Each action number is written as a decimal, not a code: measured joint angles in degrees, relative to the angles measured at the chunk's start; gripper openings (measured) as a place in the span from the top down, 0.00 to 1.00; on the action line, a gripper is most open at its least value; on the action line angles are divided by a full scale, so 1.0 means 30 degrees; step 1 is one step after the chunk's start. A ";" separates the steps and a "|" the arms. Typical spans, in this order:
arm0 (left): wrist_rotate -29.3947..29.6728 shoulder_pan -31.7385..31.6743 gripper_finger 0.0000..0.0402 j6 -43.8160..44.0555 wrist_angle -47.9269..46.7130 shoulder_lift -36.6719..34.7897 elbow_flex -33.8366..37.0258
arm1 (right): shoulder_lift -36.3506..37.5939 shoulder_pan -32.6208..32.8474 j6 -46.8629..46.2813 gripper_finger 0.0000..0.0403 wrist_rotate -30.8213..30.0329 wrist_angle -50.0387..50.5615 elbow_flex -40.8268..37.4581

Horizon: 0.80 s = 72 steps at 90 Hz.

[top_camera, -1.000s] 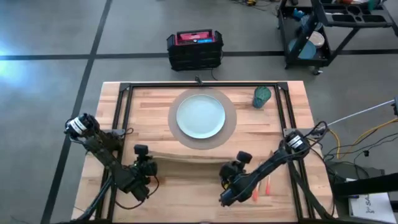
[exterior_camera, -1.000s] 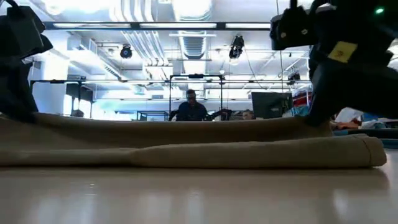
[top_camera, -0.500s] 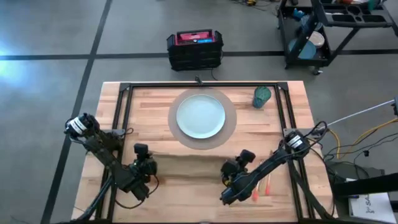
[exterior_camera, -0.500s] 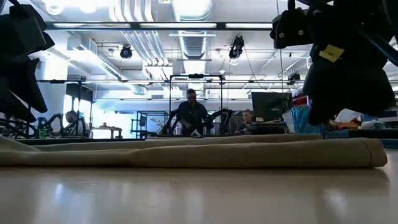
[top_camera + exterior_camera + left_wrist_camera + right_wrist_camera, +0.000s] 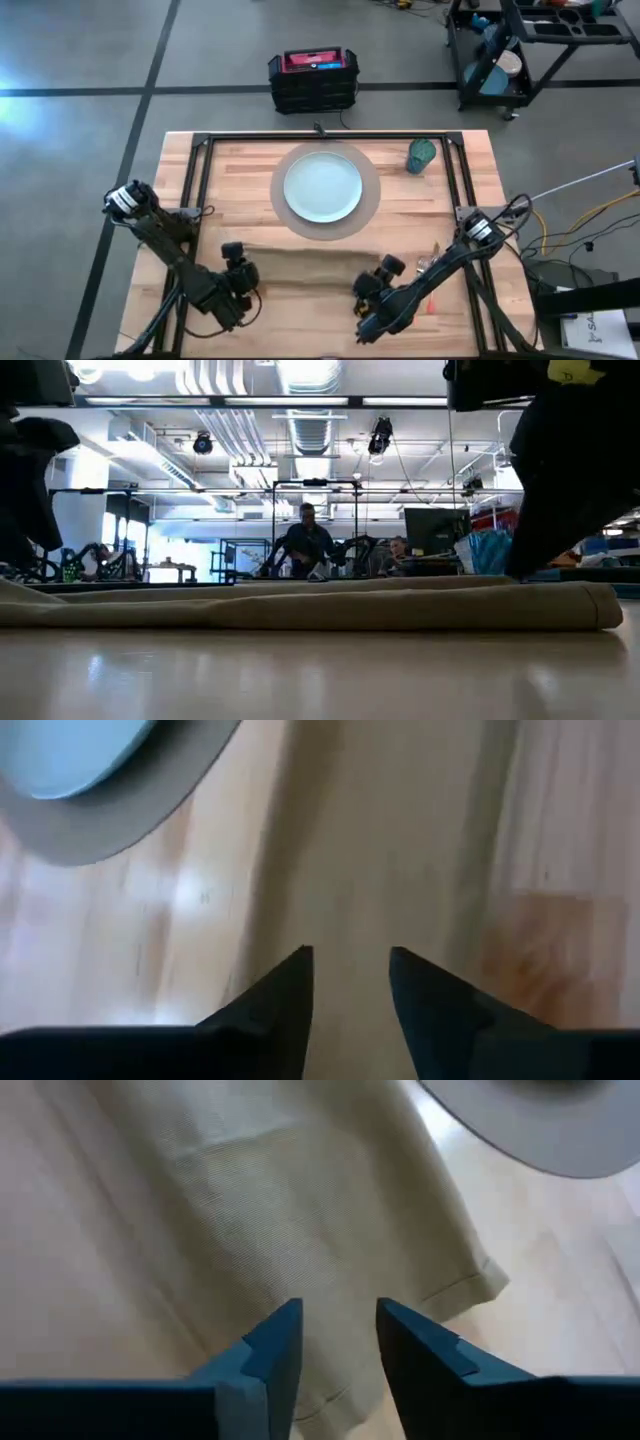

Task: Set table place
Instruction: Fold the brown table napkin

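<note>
A tan napkin (image 5: pixel 303 262) lies folded into a long flat strip across the table (image 5: pixel 250 160), near the front, resting on its broad underside (image 5: pixel 300 606). Behind it, a pale blue plate (image 5: pixel 322 186) sits on a round tan mat (image 5: pixel 368 208). A teal cup (image 5: pixel 421 155) stands at the far right. Orange-handled cutlery (image 5: pixel 431 296) lies right of the napkin, partly under my right arm. My left gripper (image 5: pixel 350 952) is open over the napkin's left end (image 5: pixel 400 840). My right gripper (image 5: pixel 338 1305) is open over its right end (image 5: pixel 250 1200).
Black frame rails (image 5: pixel 198 185) run along the table's left and right sides. A black crate (image 5: pixel 313 78) stands on the floor beyond the far edge, and a black cart (image 5: pixel 530 45) at the far right. A person (image 5: pixel 306 540) is in the room behind.
The napkin's upper layer, raised at both ends a second ago, has dropped and now lies flat on the lower one. Both grippers have since drawn back a little toward the table's near edge.
</note>
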<state>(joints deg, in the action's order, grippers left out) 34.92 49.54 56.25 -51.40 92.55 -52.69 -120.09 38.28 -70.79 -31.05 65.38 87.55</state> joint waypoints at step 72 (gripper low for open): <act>-0.1007 -0.0102 0.79 0.1600 -0.1618 -0.1011 0.2999 | 0.0020 0.2106 0.0632 0.93 0.2700 -0.7937 0.0606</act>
<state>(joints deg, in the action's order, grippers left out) 31.90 49.23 61.06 -56.25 89.52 -43.69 -120.03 44.59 -68.89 -22.95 41.57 89.37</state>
